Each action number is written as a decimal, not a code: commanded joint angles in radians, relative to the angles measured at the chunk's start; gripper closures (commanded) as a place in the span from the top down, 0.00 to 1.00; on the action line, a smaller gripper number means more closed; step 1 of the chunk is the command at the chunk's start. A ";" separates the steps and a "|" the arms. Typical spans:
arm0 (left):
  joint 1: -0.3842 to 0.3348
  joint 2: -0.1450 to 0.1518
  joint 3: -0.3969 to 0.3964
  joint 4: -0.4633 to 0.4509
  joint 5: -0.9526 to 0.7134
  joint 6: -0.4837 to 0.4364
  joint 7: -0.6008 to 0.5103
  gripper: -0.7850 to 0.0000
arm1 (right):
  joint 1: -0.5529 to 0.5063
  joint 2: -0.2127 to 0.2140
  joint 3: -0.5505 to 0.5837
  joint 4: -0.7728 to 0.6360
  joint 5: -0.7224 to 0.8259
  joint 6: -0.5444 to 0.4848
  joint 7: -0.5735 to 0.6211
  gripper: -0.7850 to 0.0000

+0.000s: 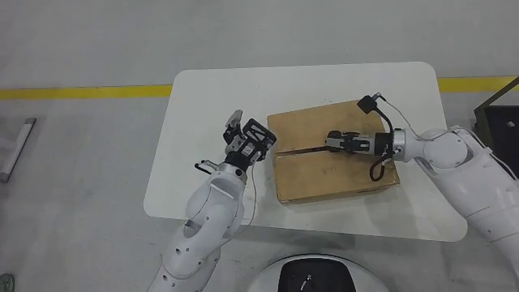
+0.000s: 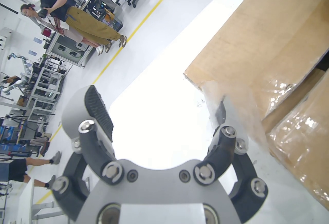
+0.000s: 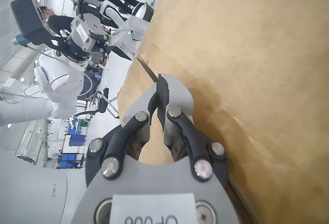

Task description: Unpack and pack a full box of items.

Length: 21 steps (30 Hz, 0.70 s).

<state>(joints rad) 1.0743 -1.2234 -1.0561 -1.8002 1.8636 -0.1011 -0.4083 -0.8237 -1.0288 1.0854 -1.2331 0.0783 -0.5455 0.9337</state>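
A brown cardboard box (image 1: 332,166) lies on the white table (image 1: 203,105), its top flaps down and meeting at a middle seam. My right gripper (image 1: 328,142) rests on that seam, shut, with nothing seen between its pads (image 3: 161,96). My left gripper (image 1: 247,130) hovers open beside the box's end that faces the free half of the table. In the left wrist view the box (image 2: 257,29) stands just beyond the left gripper (image 2: 159,112), and a crumpled strip of clear tape (image 2: 231,104) clings to one finger and the box corner. The right wrist view shows the box top (image 3: 244,42) and the same tape (image 3: 131,28).
The table has free room on the side of the left arm and along its far edge. A dark frame (image 1: 499,118) stands off the table by the right arm. A yellow floor line (image 1: 81,92) runs behind the table.
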 commanded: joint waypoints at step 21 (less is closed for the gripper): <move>-0.212 -0.062 0.130 0.063 0.015 -0.084 -0.020 1.00 | -0.052 0.032 0.123 -0.042 0.003 0.000 -0.014 0.00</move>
<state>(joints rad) 0.8676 -1.2830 -0.9321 -1.7408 1.8790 -0.1825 -0.4273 -0.8694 -1.0000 1.1944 -1.2720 0.0788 -0.5453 0.9211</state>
